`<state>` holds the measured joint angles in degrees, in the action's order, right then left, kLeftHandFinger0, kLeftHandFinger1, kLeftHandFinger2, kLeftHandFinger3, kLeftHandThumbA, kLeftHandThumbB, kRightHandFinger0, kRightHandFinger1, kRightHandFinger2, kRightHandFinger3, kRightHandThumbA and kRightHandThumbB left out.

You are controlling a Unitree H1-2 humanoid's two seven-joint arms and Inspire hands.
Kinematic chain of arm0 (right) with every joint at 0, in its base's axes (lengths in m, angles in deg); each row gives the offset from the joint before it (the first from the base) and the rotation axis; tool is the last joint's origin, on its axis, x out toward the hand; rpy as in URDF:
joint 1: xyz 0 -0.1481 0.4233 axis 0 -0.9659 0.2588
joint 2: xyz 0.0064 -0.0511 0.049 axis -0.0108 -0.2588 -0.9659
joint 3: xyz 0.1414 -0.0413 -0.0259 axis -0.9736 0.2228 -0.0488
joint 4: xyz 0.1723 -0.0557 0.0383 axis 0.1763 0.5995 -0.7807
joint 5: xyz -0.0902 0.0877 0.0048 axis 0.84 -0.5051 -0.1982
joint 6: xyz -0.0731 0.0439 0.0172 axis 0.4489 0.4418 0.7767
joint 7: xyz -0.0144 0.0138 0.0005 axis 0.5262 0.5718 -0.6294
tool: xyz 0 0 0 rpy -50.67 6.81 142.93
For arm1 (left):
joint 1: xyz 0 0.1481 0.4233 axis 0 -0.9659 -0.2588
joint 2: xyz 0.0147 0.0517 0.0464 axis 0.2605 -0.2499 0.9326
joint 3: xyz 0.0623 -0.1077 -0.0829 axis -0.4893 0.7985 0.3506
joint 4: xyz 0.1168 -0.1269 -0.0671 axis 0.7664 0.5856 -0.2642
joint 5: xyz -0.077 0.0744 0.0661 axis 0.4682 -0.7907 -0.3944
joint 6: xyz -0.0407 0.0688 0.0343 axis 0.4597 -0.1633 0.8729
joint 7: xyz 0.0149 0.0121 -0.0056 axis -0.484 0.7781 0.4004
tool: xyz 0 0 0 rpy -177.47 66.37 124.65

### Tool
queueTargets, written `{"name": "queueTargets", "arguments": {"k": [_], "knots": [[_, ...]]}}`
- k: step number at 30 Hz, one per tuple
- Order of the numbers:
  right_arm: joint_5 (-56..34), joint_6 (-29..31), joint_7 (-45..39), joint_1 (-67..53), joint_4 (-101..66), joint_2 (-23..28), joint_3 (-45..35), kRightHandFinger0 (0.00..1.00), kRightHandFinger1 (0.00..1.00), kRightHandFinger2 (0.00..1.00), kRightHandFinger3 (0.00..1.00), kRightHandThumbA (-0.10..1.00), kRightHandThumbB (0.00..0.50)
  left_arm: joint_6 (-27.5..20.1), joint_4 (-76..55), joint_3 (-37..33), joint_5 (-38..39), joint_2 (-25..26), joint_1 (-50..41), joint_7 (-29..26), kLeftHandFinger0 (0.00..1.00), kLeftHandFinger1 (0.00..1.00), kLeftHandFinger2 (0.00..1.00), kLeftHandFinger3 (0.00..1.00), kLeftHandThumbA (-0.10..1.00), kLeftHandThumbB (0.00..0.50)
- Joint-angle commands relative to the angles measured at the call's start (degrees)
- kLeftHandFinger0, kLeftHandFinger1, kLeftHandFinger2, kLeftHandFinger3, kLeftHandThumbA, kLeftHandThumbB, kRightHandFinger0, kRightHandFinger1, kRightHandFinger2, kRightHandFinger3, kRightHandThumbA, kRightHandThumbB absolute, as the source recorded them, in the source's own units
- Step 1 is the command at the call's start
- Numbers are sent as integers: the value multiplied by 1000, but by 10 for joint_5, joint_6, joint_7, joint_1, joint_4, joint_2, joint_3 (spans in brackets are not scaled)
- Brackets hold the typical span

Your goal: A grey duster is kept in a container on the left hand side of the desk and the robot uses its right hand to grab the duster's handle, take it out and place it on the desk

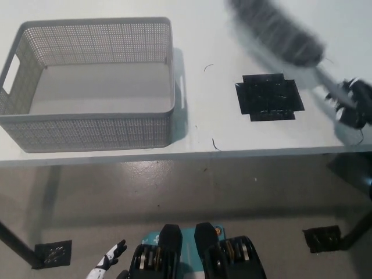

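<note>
The grey duster (282, 36) hangs blurred over the desk's far right, its fluffy head pointing up and left. Its thin handle (324, 77) slants down to my black right hand (351, 103), which is shut on it near the desk's right edge. I cannot tell whether the duster touches the desk. The grey perforated container (87, 125) stands on the left of the desk with nothing in it. My white left hand (108, 263) rests low at the bottom left, below the desk, fingers apart.
A black cross-shaped patch (268, 97) lies flat on the white desk (209, 35) between the container and my right hand. The desk's front edge (232, 153) runs across the middle, with grey floor below it.
</note>
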<state>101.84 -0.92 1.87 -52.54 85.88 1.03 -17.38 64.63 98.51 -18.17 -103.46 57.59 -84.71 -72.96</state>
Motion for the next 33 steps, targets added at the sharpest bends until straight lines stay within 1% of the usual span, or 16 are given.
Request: {"name": "queueTargets", "arguments": {"k": [1,2,3,4,5,7,9,13,17,24,26,28,29,30,32,33], "knots": [[73,-55,-116,24,-85,28,72,535,805,956,963,530,230,-19,-33,15,11,10,-10,-4,1000,1000,1000,1000,963,209],[82,-69,-129,29,-84,30,83,685,964,1000,1000,676,282,-18,-34,16,10,10,-11,-5,1000,1000,1000,1000,969,208],[102,-91,-154,36,-82,34,101,896,1000,1000,1000,841,350,-21,-33,18,9,10,-10,-5,1000,1000,1000,1000,970,215],[122,-97,-171,39,-78,36,112,1000,1000,1000,1000,912,389,-24,-31,19,11,9,-10,-4,1000,1000,1000,1000,968,216],[136,-99,-177,39,-75,36,114,1000,1000,1000,1000,952,428,-22,-32,20,14,10,-9,-2,1000,1000,1000,1000,966,217],[141,-99,-161,34,-72,32,112,1000,1000,1000,1000,936,435,-20,-34,21,10,11,-10,-3,1000,1000,1000,1000,973,223],[154,-99,-155,47,-67,41,126,1000,1000,1000,1000,1000,486,-17,-34,23,9,12,-3,-1,1000,1000,1000,1000,984,217],[169,-81,-118,54,-64,46,119,1000,1000,1000,1000,1000,500,-17,-37,24,10,11,-1,-1,1000,1000,1000,1000,966,204],[134,-73,-117,58,-83,47,77,1000,1000,1000,1000,1000,500,-11,-40,24,9,11,-1,1,1000,1000,1000,1000,962,220],[90,-92,-119,93,-183,71,-55,1000,1000,1000,1000,1000,488,-15,-36,24,6,9,-4,-3,1000,1000,1000,1000,957,220],[65,-67,-99,107,-207,78,-102,1000,1000,1000,1000,1000,489,-14,-38,24,7,9,-6,-2,1000,1000,1000,1000,960,223],[-12,-66,-89,129,-235,70,-189,1000,1000,1000,1000,967,442,-16,-37,24,5,10,-6,-2,1000,1000,1000,1000,963,221],[-49,-67,-95,142,-251,67,-230,1000,1000,1000,1000,984,434,-18,-36,24,4,10,-5,-3,1000,1000,1000,1000,961,221],[-79,-79,-99,157,-272,64,-264,1000,1000,1000,1000,1000,460,-19,-35,24,3,9,-4,-4,1000,1000,1000,1000,957,217],[-121,-99,-98,185,-325,61,-327,1000,1000,1000,1000,1000,421,-20,-33,24,4,8,-3,-5,1000,1000,1000,1000,946,214],[-160,-99,-88,199,-363,53,-374,1000,1000,1000,1000,1000,430,-19,-33,24,5,8,-3,-4,1000,1000,1000,1000,943,213]]}}
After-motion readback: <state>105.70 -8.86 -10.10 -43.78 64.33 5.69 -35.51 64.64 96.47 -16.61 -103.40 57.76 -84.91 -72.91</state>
